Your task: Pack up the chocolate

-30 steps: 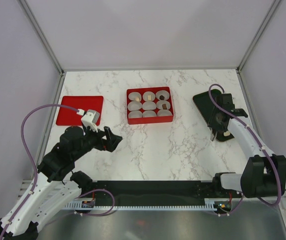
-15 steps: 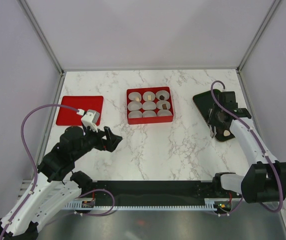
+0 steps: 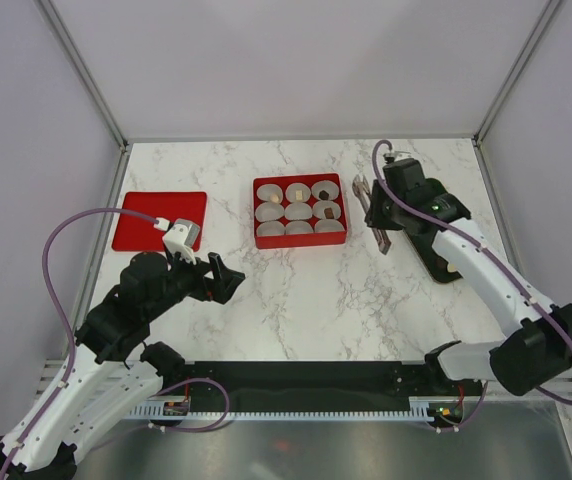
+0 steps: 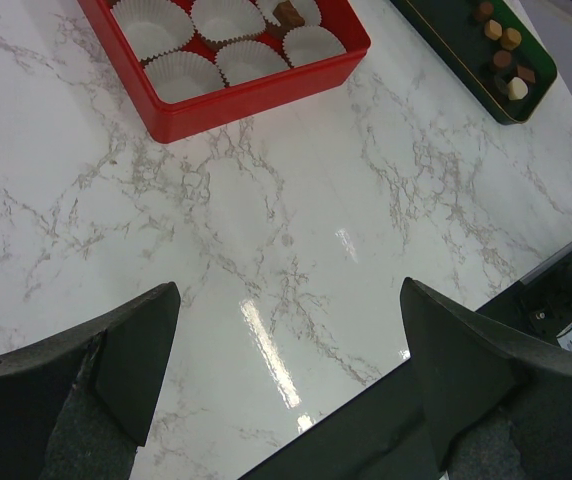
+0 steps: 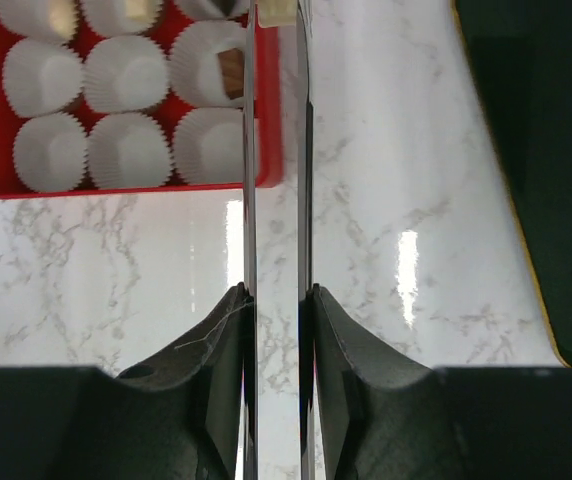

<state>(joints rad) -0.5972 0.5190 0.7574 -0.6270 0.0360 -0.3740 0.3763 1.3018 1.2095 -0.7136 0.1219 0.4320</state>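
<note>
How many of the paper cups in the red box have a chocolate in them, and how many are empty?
Filled cups, each with one chocolate: 4
Empty cups: 5
Total: 9 cups

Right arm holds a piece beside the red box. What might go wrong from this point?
1. The cream piece is pinched only at the very tips of the tongs in the right gripper; it may slip onto the marble.
2. Those tips sit at the right wall of the red box; coming in low might shove it or crumple a paper cup.
</note>
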